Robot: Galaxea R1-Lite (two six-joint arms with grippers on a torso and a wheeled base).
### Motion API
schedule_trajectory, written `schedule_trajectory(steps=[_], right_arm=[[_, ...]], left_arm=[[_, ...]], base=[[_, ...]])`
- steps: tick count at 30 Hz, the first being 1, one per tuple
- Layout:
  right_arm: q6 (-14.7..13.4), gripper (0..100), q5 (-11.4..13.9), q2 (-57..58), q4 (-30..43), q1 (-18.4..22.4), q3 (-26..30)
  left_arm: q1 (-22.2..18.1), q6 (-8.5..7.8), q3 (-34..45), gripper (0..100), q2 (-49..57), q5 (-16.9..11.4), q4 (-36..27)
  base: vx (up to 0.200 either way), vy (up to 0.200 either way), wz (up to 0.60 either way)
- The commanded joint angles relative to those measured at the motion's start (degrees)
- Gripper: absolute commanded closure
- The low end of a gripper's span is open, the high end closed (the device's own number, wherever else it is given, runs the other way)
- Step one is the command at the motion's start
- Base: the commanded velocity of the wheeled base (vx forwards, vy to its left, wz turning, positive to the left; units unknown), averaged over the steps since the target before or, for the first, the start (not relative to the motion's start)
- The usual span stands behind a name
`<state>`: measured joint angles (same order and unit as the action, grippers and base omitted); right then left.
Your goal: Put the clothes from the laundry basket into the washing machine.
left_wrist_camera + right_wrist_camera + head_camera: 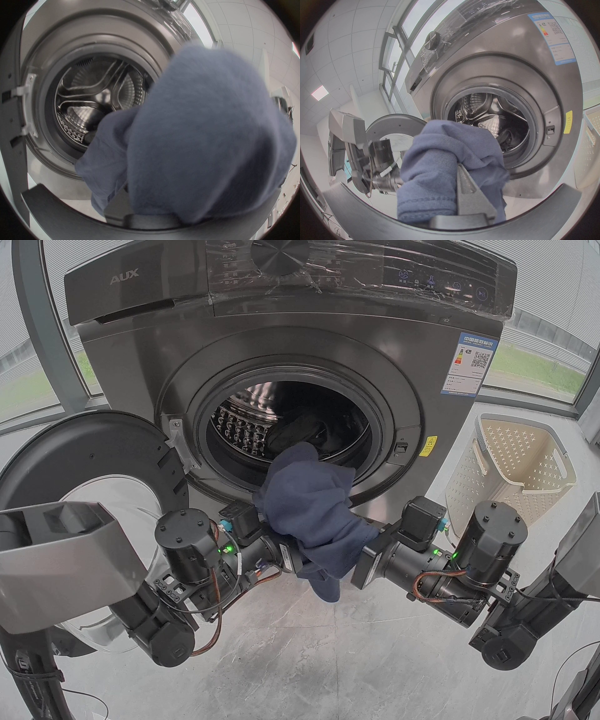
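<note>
1. Hanging between both arms in the head view, a dark blue fabric garment [312, 509] sags at the open mouth of the grey front-loading washing machine [137, 365]. A black garment [306, 427] lies in the drum, and the white perforated plastic laundry basket [531, 459] looks emptied.
2. Left wrist view: cloth smothers the left end effector [134, 212]; I cannot tell its grip.
3. Right wrist view: the right end effector [456, 193] clasps the blue garment, not yet inside and probably the last piece.

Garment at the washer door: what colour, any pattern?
The garment is plain navy blue, no pattern. Head view shows it best.
</note>
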<state>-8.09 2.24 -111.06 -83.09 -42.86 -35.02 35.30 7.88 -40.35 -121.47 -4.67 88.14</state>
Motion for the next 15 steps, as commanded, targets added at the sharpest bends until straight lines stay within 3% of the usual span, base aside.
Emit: schedule_trajectory(steps=[1, 10, 11, 15], right_arm=[[0.01, 100, 0.04, -0.39, 0.30, 1.99, 2.06], [0.01, 100, 0.04, -3.47, -0.67, 1.20, -1.80], [0.01, 0, 0.04, -3.38, -0.76, 1.20, -1.89], [0.01, 0, 0.22, -0.83, -0.58, 1.11, -0.22]], left_arm=[[-0.06, 0.12, 2.29, 100, 6.42, 1.07, -0.25], [0.38, 0.21, 6.78, 100, 11.16, 1.15, 0.19], [0.38, 0.21, 7.22, 100, 11.43, 1.07, 0.19], [0.29, 0.12, 8.80, 100, 13.27, 0.98, 0.19]], base=[[0.000, 0.000, 0.00], [0.000, 0.000, 0.00], [0.000, 0.000, 0.00], [0.000, 0.000, 0.00]])
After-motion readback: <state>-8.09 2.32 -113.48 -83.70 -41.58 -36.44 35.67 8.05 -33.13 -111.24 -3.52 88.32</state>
